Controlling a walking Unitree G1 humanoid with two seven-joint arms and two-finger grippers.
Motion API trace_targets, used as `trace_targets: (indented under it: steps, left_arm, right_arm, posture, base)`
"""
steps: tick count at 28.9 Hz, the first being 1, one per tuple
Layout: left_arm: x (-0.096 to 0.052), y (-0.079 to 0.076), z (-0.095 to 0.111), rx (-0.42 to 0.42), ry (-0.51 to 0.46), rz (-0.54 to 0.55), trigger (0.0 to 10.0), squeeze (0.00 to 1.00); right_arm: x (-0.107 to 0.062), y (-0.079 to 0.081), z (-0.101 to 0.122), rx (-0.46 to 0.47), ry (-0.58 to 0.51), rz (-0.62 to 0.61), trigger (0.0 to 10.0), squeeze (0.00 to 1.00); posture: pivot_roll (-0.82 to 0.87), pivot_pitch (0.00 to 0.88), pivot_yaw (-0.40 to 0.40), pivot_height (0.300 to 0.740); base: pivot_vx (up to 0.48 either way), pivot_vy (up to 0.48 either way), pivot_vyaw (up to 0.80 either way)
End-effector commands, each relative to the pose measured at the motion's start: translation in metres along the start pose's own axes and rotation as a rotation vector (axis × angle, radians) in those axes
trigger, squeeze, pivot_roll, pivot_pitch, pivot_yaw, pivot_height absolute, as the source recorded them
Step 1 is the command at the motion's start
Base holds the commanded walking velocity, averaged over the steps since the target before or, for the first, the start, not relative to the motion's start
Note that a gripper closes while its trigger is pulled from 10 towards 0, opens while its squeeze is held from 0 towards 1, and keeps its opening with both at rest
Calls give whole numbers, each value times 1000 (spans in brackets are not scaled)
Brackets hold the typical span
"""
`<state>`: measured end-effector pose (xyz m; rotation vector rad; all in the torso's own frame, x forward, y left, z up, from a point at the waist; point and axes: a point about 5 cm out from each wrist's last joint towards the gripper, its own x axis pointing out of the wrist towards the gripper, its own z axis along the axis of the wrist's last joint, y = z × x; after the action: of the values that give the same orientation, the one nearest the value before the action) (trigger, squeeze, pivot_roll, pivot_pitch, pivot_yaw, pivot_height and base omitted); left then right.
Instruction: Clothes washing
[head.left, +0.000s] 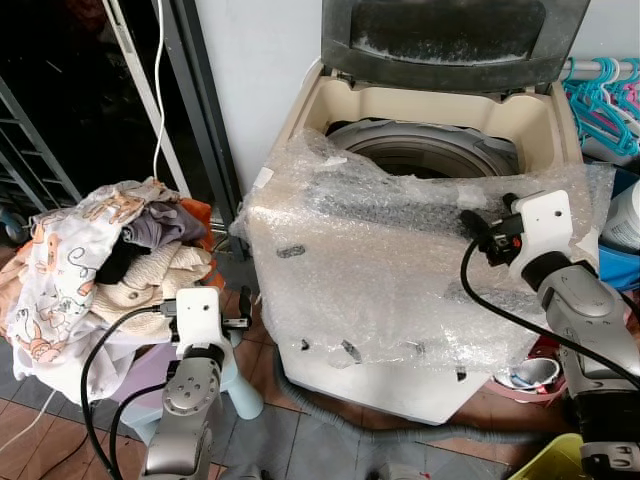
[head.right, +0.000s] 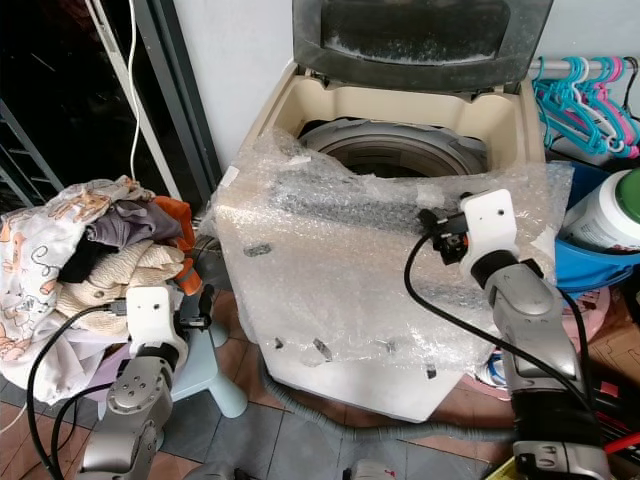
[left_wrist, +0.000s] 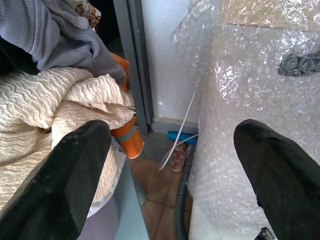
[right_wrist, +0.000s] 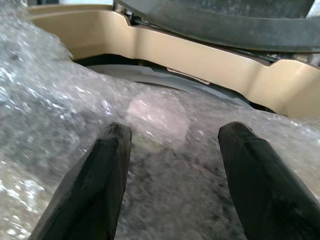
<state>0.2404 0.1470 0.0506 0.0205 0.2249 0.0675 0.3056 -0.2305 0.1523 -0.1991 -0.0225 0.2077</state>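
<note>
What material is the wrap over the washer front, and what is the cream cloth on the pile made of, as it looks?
The wrap looks like clear plastic bubble film: rows of small shiny bubbles, the washer showing through. The cream cloth seems a soft crinkled fabric, perhaps cotton; its matte ridged texture suggests this, but the fibre is uncertain.

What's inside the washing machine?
The washing machine has its lid up. Inside is the grey drum rim. Bubble wrap hides the front, and the drum's bottom is out of sight.
</note>
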Motion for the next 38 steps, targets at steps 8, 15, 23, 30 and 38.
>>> trace_targets:
  steps: [8,15,23,30,38]
  left_arm:
    - [6,2,2,13,1,20,10000,0]
    - [5,-4,9,1,-42,-24,10000,0]
    - [6,-4,9,18,-51,-32,10000,0]
    - [7,-4,12,29,-68,-16,10000,0]
    - [4,1,11,-14,-71,-6,10000,0]
  right_arm:
    - [0,43,34,-64,-208,114,10000,0]
    - [2,65,44,-29,-264,121,10000,0]
    - [-2,74,39,16,-249,110,10000,0]
    - [-4,81,36,22,-236,137,10000,0]
    - [-4,90,27,58,-194,163,10000,0]
  posture:
    - [-77,0,47,740]
    - [-65,0,38,740]
    - [-72,0,44,740]
    - [-75,0,42,740]
    - [-69,0,39,740]
  base:
    - [0,347,0]
    - [0,480,114]
    - [0,480,800]
    - [0,206,800]
    - [0,0,466]
